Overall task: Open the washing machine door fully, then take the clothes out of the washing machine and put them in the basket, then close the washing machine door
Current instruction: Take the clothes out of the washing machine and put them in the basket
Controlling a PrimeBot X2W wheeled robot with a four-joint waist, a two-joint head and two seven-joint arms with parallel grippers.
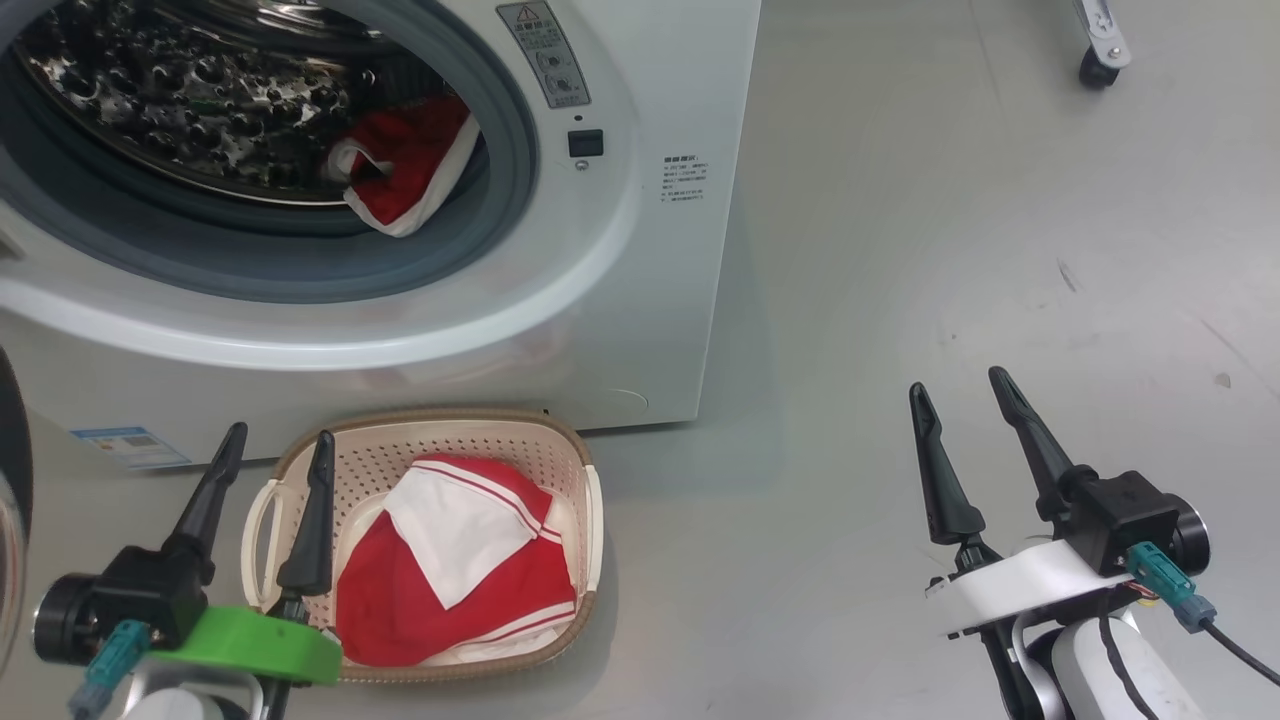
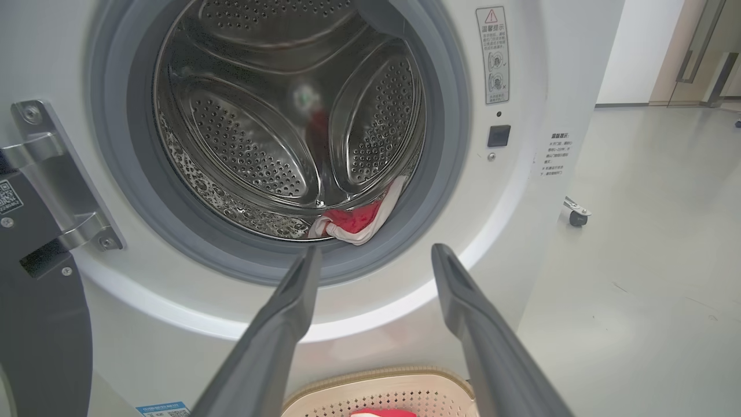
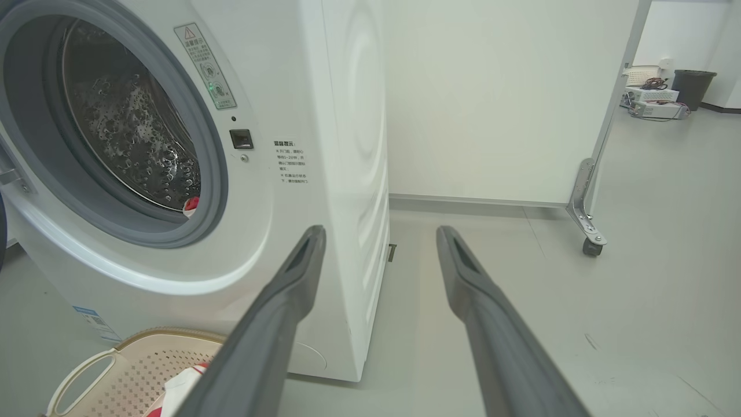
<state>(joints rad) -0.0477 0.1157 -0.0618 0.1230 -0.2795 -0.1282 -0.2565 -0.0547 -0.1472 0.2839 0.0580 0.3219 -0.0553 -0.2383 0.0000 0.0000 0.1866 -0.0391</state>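
Observation:
The white washing machine [image 1: 640,250] stands open, and its door [image 1: 12,500] shows as a black rim at the far left edge. One piece of the red and white clothes [image 1: 410,165] lies at the drum's front lip, right of centre. Another piece [image 1: 460,570] fills the cream basket [image 1: 570,450] on the floor below the opening. My left gripper [image 1: 280,433] is open and empty over the basket's left side, pointing at the drum garment [image 2: 356,223]. My right gripper [image 1: 957,381] is open and empty over bare floor, right of the machine.
Grey floor [image 1: 950,250] stretches to the right of the machine. A castor [image 1: 1097,70] of a wheeled white partition [image 3: 492,98] stands at the far right. A dark bin [image 3: 692,87] and some boxes sit in the far corner.

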